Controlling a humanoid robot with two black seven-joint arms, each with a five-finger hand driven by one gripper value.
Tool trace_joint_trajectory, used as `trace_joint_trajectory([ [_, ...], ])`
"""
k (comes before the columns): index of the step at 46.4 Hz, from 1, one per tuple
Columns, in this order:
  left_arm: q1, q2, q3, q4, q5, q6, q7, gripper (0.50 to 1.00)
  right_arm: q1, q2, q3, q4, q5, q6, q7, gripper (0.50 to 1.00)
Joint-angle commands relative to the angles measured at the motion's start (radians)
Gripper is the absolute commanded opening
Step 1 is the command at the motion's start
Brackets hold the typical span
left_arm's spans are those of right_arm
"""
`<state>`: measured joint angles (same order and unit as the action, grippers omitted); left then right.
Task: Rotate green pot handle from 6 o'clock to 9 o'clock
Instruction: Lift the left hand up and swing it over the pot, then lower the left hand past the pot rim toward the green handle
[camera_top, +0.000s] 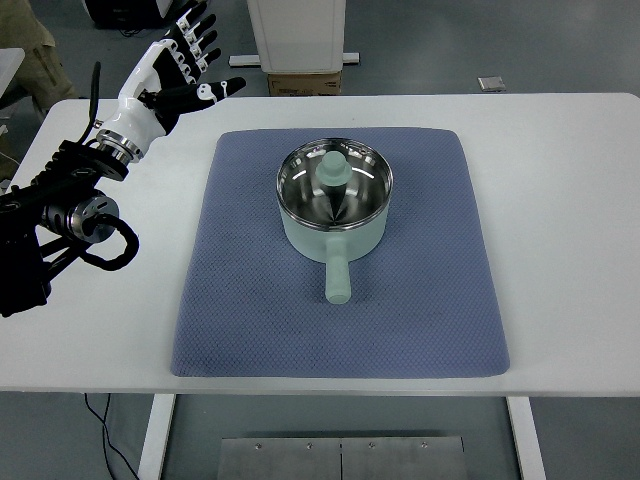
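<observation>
Left hand hovers with fingers spread, empty, well apart from the pale green lidded metal pot on the blue quilted mat, handle pointing at six o'clock — a careless shove could slide pot and mat across the white desk.

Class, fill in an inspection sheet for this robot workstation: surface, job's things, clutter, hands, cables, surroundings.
Surface: white table with blue mat centred.
Job's things: green pot on the mat, lid on, handle pointing to the near edge.
Clutter: nothing seen.
Hands: left hand raised at far left, fingers spread, empty; right not in view.
Cables: black cable looped on the left arm.
Surroundings: grey floor, cardboard box beyond the table.
</observation>
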<state>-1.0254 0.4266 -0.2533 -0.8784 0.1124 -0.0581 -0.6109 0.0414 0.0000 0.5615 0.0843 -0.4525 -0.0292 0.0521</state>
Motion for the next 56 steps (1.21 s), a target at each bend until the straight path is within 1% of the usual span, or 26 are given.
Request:
trace_joint_trajectory([
  [1,-0.002,0.001,-0.001,-0.001,0.033,0.000,0.000,1.000,0.000,0.000,0.000,0.000,0.000,0.000,0.000,1.000],
  [5,-0.007,0.003,-0.001,-0.008,0.056,-0.002,0.000,1.000,0.000,0.000,0.000,0.000,0.000,0.000,0.000,1.000],
  [15,-0.012,0.035,-0.001,-0.102,0.125,0.000,0.000,1.000,0.000,0.000,0.000,0.000,0.000,0.000,0.000,1.000],
  [29,-0.050,0.061,-0.001,-0.194,0.245,0.000,0.000,1.000,0.000,0.000,0.000,0.000,0.000,0.000,0.000,1.000],
  [43,-0.078,0.069,0.000,-0.257,0.332,-0.002,0.000,1.000,0.000,0.000,0.000,0.000,0.000,0.000,0.000,1.000],
  [48,-0.087,0.069,0.000,-0.274,0.368,-0.019,0.000,1.000,0.000,0.000,0.000,0.000,0.000,0.000,0.000,1.000],
  [56,-0.104,0.069,0.002,-0.301,0.431,-0.023,0.000,1.000,0.000,0.000,0.000,0.000,0.000,0.000,0.000,1.000],
])
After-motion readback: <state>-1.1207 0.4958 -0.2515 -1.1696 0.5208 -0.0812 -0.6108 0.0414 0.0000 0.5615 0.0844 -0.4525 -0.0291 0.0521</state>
